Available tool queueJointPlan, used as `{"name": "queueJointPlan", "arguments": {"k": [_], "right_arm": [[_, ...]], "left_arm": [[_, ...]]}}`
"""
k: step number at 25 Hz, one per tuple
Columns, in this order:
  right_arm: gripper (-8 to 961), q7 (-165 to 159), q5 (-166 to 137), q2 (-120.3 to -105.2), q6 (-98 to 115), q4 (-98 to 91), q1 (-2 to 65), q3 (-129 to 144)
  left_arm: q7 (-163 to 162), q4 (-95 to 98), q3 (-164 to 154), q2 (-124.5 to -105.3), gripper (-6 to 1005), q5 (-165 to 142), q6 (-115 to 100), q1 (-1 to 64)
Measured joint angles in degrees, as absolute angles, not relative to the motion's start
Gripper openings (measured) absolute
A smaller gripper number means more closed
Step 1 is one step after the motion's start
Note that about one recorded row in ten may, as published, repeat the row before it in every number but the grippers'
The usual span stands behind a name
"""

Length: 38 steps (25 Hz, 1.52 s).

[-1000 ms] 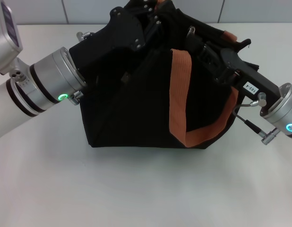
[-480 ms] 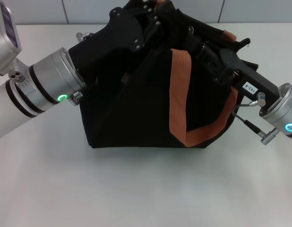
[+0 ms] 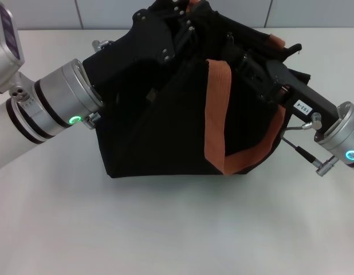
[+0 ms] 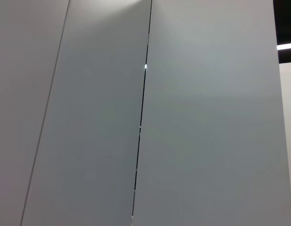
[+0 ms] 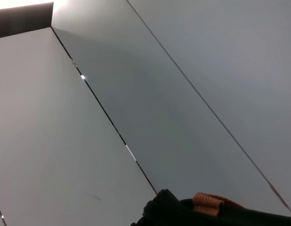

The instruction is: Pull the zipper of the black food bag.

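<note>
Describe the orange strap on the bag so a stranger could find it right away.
A big black food bag sits mid-table between the two arms. Down its front face hangs the orange strap, looping back up toward the right arm's side. It is the only bright colour on the black fabric.

Left arm enters from the frame's left edge, its left gripper (image 3: 176,26) reaching to upper centre; right arm enters from the right edge, its right gripper (image 3: 251,66) angled up-left.
</note>
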<state>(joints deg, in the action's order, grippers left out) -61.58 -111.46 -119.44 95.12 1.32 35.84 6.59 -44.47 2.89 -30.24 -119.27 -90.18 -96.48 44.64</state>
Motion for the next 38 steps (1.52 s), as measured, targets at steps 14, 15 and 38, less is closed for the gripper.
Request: {"name": "queueJointPlan", "arguments": {"k": [14,15,38], "right_arm": [[179,-64.0,-111.6,-119.35,94.3,1.3,36.5,6.7],[172,-64.0,-111.7,-119.35,94.3,1.2,36.5,6.7],[-3,-86.5,-112.3,-119.31,93.9,-8.2,36.7,11.5]], "left_arm": [[-44.5,2.9,-30.2,-119.26,23,-90.2,-96.7,44.9],[-44.5,2.9,-30.2,-119.26,23,-90.2,-96.7,44.9],[-42.9,2.8,-30.1,-119.27,24,-90.1,-95.4,43.9]]}}
